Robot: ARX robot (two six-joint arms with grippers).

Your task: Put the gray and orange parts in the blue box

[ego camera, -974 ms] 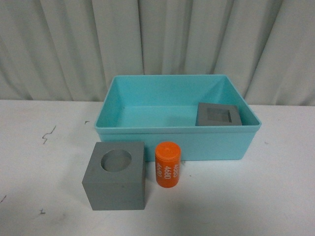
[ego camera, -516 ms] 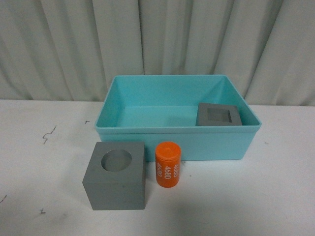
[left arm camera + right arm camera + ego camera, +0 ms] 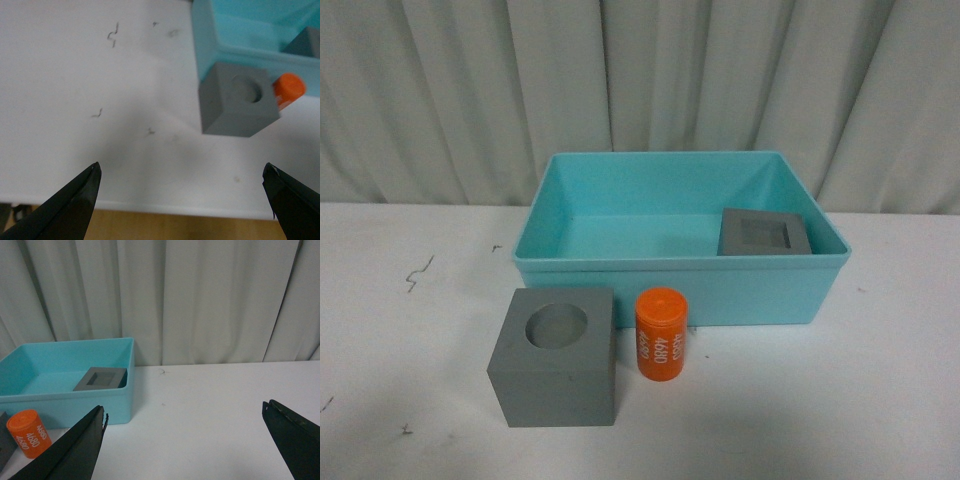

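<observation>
The round-recess cube (image 3: pixel 553 370) sits upright on the white worktop (image 3: pixel 820 400), outside the box (image 3: pixel 680 292) and just in front of its near wall, toward the wall's left end. The orange cylinder (image 3: pixel 661 335) stands upright just right of this cube, a narrow gap between them, and very close to the same wall; white numbers run down its side, "4680" among them. The square-recess cube (image 3: pixel 765 233) lies inside the box, in the near right corner, against the right wall, with its recess facing up. The rest of the box floor shows bare turquoise. The box stands toward the back of the worktop, in front of a pale pleated curtain (image 3: pixel 640 80). A few dark scuffs (image 3: pixel 417 275) mark the worktop left of the box. Neither arm shows in the front view. In the left wrist view the left jaws are spread wide and hold nothing, hanging above bare worktop near its front edge, well apart from the round-recess cube. In the right wrist view the right jaws are also wide apart and empty, high over the worktop to the right of the box and clear of the cylinder.
</observation>
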